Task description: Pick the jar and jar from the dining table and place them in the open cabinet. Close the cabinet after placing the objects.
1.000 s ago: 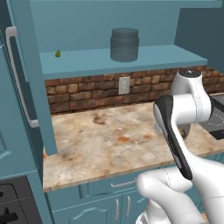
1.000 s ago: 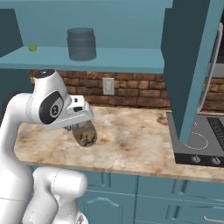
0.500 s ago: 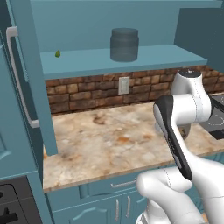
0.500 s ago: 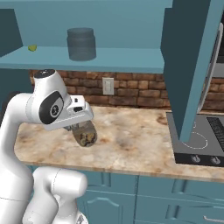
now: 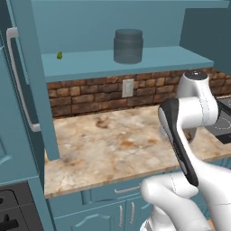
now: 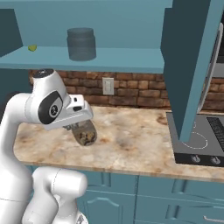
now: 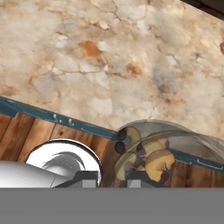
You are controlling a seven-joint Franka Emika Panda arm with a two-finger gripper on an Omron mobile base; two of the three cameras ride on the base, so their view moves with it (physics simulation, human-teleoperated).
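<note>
The wide smoky grey jar [image 5: 128, 45] [image 6: 81, 43] stands upright on the teal shelf [image 5: 149, 59] [image 6: 118, 60] of the open cabinet. My gripper [image 6: 82, 129] [image 7: 111, 177] is shut on the small clear jar [image 6: 86, 134] [image 7: 148, 156] with brownish contents. It holds the jar tilted, above the floor in front of the stone counter [image 5: 113, 144] [image 6: 131, 144], well below the shelf. In the left base view my own arm hides the gripper. The dining table is out of view.
The cabinet's left door [image 5: 25, 85] with its silver bar handle [image 5: 18, 76] stands open, and so does the right door [image 6: 188, 65]. A small green thing [image 5: 59, 55] [image 6: 32, 48] lies on the shelf's left. A black cooktop [image 6: 199, 144] sits at the counter's right, a brick wall [image 5: 90, 94] behind.
</note>
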